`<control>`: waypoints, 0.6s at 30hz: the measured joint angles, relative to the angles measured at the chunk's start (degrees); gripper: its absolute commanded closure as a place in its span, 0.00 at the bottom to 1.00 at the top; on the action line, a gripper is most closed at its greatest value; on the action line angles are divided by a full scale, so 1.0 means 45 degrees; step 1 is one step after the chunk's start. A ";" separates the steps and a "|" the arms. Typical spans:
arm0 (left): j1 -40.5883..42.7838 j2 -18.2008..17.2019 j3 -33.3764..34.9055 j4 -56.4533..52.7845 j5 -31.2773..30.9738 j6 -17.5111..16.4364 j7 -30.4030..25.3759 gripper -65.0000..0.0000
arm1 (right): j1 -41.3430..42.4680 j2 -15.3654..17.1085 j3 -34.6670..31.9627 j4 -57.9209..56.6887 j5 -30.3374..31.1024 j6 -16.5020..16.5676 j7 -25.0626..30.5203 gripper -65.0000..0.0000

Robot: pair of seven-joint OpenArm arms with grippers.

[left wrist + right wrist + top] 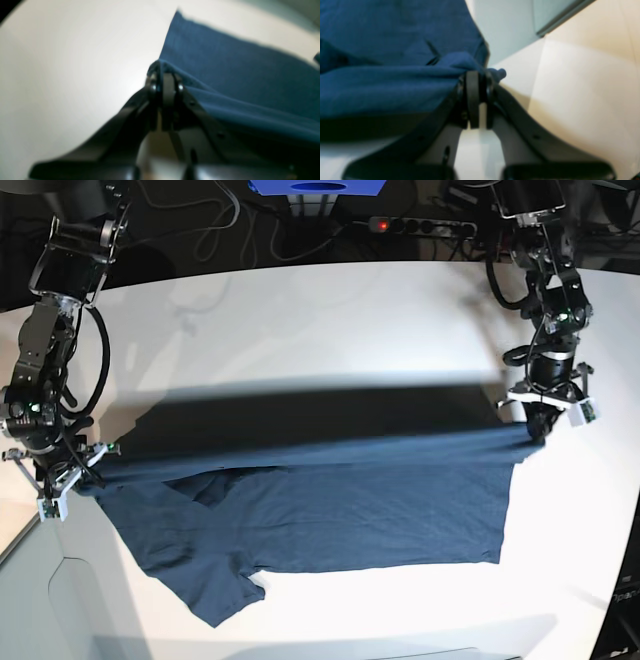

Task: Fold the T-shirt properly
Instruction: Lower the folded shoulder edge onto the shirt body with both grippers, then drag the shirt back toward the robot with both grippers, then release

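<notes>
The T-shirt [330, 500] hangs stretched above the white counter [330, 320], its upper edge pulled into a taut, nearly level line between the two arms. The rest of the cloth drapes toward the camera in the base view, one sleeve [215, 585] trailing lowest, apparently resting on the counter, though the view is too soft to be sure. The left gripper [541, 423] has its fingers [168, 82] clamped together on a bunched corner of the dark blue fabric. The right gripper [80, 465] pinches the opposite end, its fingers [472, 82] closed tight on a small wad of cloth. A dark shadow [300, 408] lies across the counter behind the shirt.
</notes>
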 measured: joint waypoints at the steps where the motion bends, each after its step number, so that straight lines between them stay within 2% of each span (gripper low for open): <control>1: -0.0005 0.0010 0.0000 0.0000 -0.0005 -0.0005 0.0000 1.00 | -0.0005 0.0000 0.0000 0.0233 0.0005 0.0000 0.0083 1.00; 6: -0.0068 0.0019 0.0000 0.0442 -0.0010 -0.0005 -0.0092 1.00 | -0.0015 0.0010 0.0000 0.0860 0.0019 0.0000 0.0461 1.00; 14: 0.0991 0.0486 -0.0170 0.0398 -0.0039 -0.0005 -0.0024 1.00 | -0.1933 0.0010 0.0015 0.0758 -0.0102 0.0005 0.1326 1.00; 18: 0.1564 0.0797 -0.0384 0.0476 -0.0039 -0.0015 -0.0189 1.00 | -0.2817 0.0282 0.0253 0.0908 -0.0015 0.0000 0.1496 1.00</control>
